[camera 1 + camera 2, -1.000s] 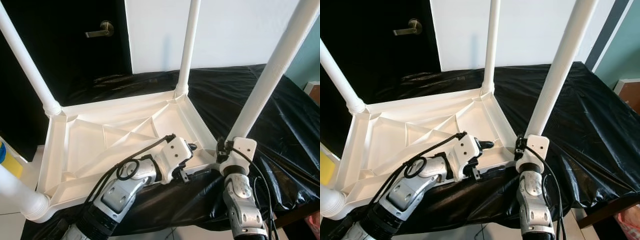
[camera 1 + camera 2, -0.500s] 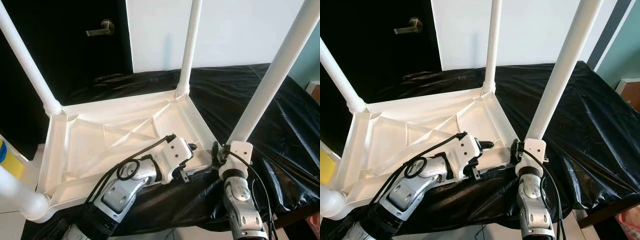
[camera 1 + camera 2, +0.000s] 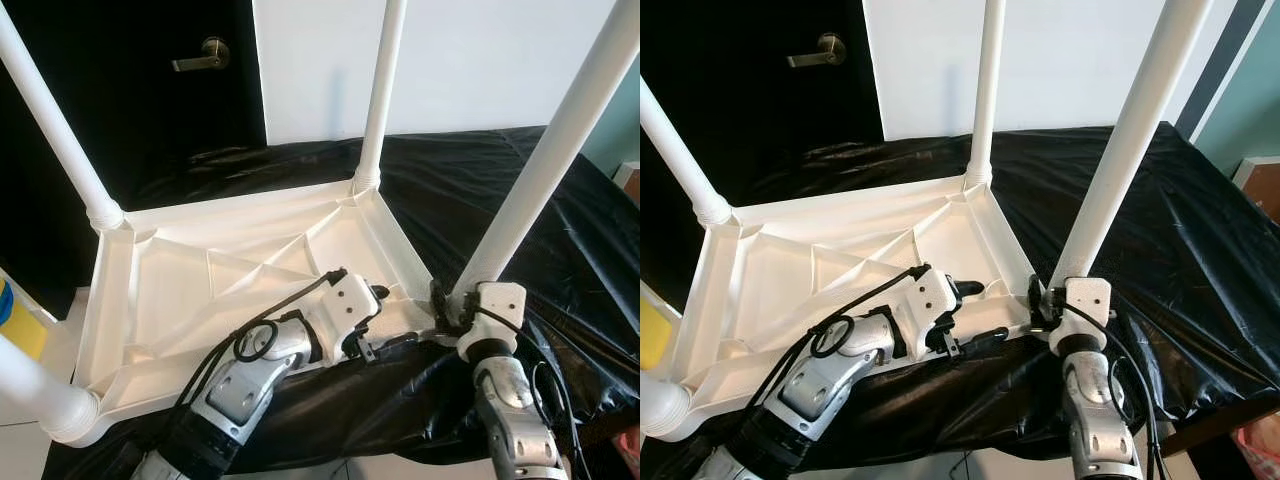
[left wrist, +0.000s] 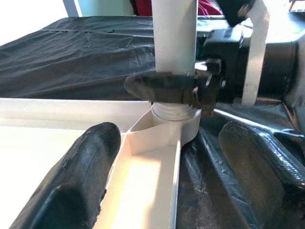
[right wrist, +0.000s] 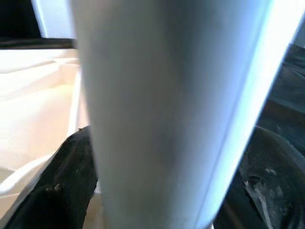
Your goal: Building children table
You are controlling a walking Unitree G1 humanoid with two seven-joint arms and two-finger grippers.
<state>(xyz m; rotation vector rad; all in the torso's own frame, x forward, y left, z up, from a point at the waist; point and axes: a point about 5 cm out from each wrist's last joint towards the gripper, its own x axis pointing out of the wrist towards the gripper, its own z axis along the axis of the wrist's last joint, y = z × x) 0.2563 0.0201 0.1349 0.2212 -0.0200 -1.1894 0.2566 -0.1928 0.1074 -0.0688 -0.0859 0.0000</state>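
Right tool (image 3: 1048, 298) clamps the near leg (image 3: 1120, 150) at its base; left tool (image 4: 171, 162) open, straddling the tabletop (image 3: 180, 290) rim. Light, stiff, slick plastic (grip low, w/ care).

Bright, even daylight on the white table top (image 3: 200, 290), with glare off the black cover (image 3: 560, 230) (creases shining). The right wrist view is soft, perhaps too close to focus.

Upturned table (image 3: 230, 270) on sheet (image 3: 480, 190); right hand (image 3: 447, 303) around near-right leg (image 3: 545, 150).
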